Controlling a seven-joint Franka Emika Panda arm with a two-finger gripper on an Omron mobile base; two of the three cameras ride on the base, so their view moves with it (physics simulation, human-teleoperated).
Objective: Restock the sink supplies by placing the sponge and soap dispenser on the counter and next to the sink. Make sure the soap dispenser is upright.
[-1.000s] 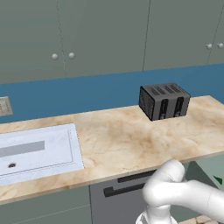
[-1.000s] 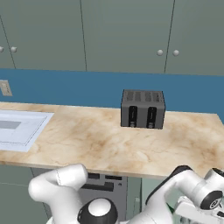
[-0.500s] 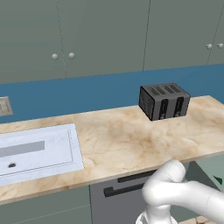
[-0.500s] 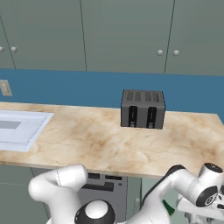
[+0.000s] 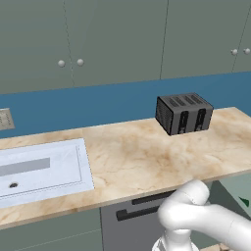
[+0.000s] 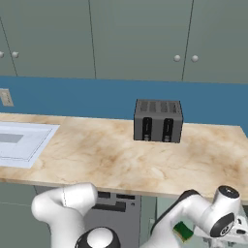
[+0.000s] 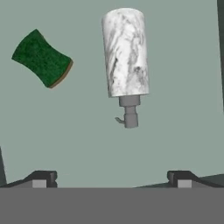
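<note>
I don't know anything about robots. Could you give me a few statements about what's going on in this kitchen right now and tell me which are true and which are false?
1. A dark toaster stands on the counter. True.
2. The sponge lies beside the sink on the counter. False: in the hand view it lies on a plain grey-green surface, near the soap dispenser.
3. The gripper is clamped on the soap dispenser. False: its fingers stand wide open, apart from the bottle.
4. The sponge and soap dispenser are apart, not touching. True.
5. The sponge's green side faces the hand camera. True.
</note>
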